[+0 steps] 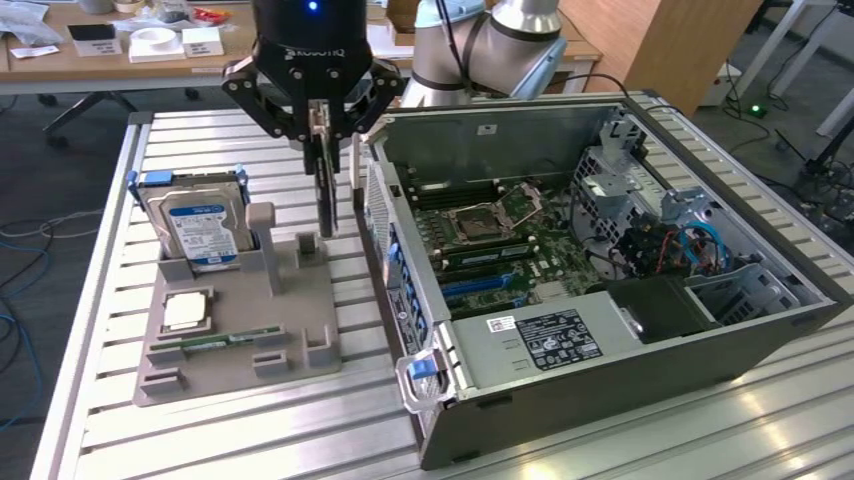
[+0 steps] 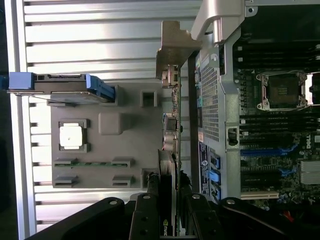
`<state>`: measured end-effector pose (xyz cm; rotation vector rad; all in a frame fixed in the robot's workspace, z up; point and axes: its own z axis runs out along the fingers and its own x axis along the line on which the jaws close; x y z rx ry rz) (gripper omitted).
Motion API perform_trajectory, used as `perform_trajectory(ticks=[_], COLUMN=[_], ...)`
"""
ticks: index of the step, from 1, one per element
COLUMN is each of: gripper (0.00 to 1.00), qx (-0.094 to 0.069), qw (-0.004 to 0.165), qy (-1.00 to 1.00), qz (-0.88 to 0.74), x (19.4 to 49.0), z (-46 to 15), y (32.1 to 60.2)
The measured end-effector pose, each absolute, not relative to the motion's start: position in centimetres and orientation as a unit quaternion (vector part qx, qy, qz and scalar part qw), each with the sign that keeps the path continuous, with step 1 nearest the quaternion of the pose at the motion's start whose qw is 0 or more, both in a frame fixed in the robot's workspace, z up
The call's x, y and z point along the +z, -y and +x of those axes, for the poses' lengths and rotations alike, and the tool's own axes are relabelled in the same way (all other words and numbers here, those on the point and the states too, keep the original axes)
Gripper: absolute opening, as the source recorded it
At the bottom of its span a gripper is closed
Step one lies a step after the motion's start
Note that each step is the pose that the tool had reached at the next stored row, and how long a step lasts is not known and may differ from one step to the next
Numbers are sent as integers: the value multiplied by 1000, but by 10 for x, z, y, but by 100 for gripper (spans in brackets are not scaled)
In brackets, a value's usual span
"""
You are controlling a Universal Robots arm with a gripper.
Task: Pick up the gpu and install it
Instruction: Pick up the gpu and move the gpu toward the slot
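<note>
On the exterior view's left, the hard drive (image 1: 200, 225) stands in the gray fixture (image 1: 247, 345). To its right, my gripper (image 1: 320, 135) pinches the top edge of the gpu (image 1: 326, 195). The card hangs upright and edge-on, its lower end in the air, clear of the fixture. Step in hand: transport. Right of the card stands the open computer case (image 1: 441, 400). Judgement: installation requires clearing the case wall and aligning the card edge with a motherboard slot (image 1: 470, 286).

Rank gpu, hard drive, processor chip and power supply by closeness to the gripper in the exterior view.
1. gpu, in the gripper.
2. hard drive, exterior view's left.
3. processor chip, on the tray.
4. power supply, inside the case.
</note>
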<state>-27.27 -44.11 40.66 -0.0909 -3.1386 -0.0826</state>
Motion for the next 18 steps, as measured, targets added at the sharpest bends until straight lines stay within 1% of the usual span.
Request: perform_trajectory(ticks=[18], gripper=[26], qx=[-28], qw=[0], qy=[999], qz=[-29], x=[407], z=[-248], y=[441])
